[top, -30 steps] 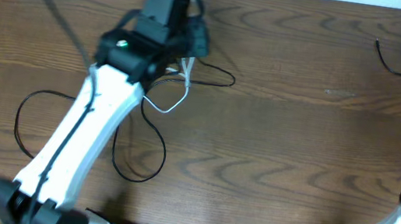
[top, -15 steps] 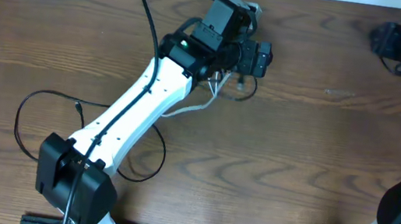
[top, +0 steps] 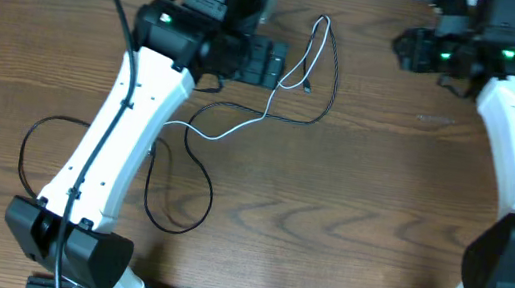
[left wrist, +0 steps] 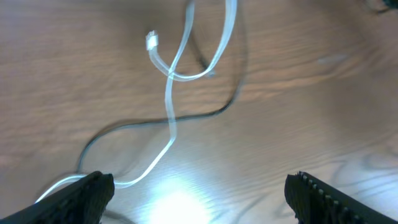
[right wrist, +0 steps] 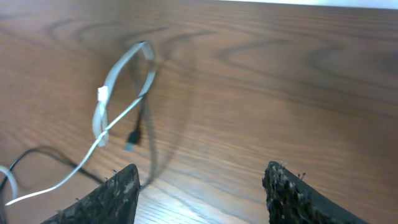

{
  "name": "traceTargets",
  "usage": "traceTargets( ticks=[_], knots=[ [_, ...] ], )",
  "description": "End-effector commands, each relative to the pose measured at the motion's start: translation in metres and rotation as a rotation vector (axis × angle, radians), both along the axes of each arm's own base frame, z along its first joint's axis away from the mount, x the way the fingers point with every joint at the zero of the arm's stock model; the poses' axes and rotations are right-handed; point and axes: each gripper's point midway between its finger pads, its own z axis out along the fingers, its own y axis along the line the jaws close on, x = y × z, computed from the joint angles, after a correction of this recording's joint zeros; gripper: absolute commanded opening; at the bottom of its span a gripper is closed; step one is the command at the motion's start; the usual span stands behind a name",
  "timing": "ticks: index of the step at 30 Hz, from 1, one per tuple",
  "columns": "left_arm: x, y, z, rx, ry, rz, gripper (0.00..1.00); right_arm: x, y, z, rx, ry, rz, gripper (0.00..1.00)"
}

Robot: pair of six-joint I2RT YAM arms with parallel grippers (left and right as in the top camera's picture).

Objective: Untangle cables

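— So, how far along is the untangling? Start at the bottom of the overhead view

— Lower left, two black loops point(top: 211, 196) lie slack on the surface point(top: 379, 212), partly hidden by the left arm. Whether they are one cord or two I cannot tell. That part looks loosely spread out

— And the middle?

— That's where the work is left. The white cable point(left wrist: 169, 112) snakes from centre left up toward the top centre. A thin black cable point(left wrist: 219, 111) runs close by it and crosses it. In the left wrist view the white one also crosses over itself just below its small plug point(left wrist: 151, 41), making a narrow loop

— The claws?

— Both sit near the top of the overhead view. The left claw point(left wrist: 200, 186) hangs over that crossing, jaws wide apart, gripping nothing. The right claw point(right wrist: 200, 171) is in the upper right, looking at the same white loop from the other side, jaws apart too and empty

— Verdict?

— Roughly midway, I'd judge. The cords lie loose rather than knotted tight, but white and black need drawing apart where they cross, and the white loop needs opening out
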Motion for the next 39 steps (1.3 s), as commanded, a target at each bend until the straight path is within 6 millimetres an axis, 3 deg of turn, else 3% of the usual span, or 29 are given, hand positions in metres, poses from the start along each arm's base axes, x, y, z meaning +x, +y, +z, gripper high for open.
traceTargets(
  ticks=[1, 7, 11, 15, 20, 25, 33, 39],
  knots=[
    [0.005, 0.034, -0.003, 0.048, 0.016, 0.06, 0.93, -0.002, 0.039, -0.03, 0.02, 0.064, 0.053, 0.61],
    [0.012, 0.063, -0.005, 0.032, 0.041, 0.171, 0.94, 0.003, 0.097, -0.054, 0.094, 0.101, 0.054, 0.6],
    [0.013, 0.068, -0.005, 0.031, 0.041, 0.184, 0.93, 0.006, 0.125, -0.071, 0.129, 0.128, 0.009, 0.57],
    [0.013, 0.068, -0.005, 0.032, 0.041, 0.184, 0.93, 0.008, 0.131, -0.086, 0.09, 0.142, -0.084, 0.56],
    [0.013, 0.067, -0.006, 0.029, 0.043, 0.182, 0.93, 0.01, 0.141, -0.089, 0.075, 0.12, -0.104, 0.54],
    [0.017, 0.048, -0.017, -0.015, 0.053, 0.141, 0.93, 0.015, 0.133, -0.082, 0.067, 0.097, -0.127, 0.6],
    [0.038, -0.004, -0.05, -0.01, 0.028, -0.023, 0.93, 0.017, 0.085, -0.032, 0.088, 0.038, -0.112, 0.74],
    [0.05, -0.044, -0.085, -0.028, 0.026, -0.165, 0.93, 0.012, 0.052, -0.046, 0.046, 0.102, -0.138, 0.77]
  ],
)
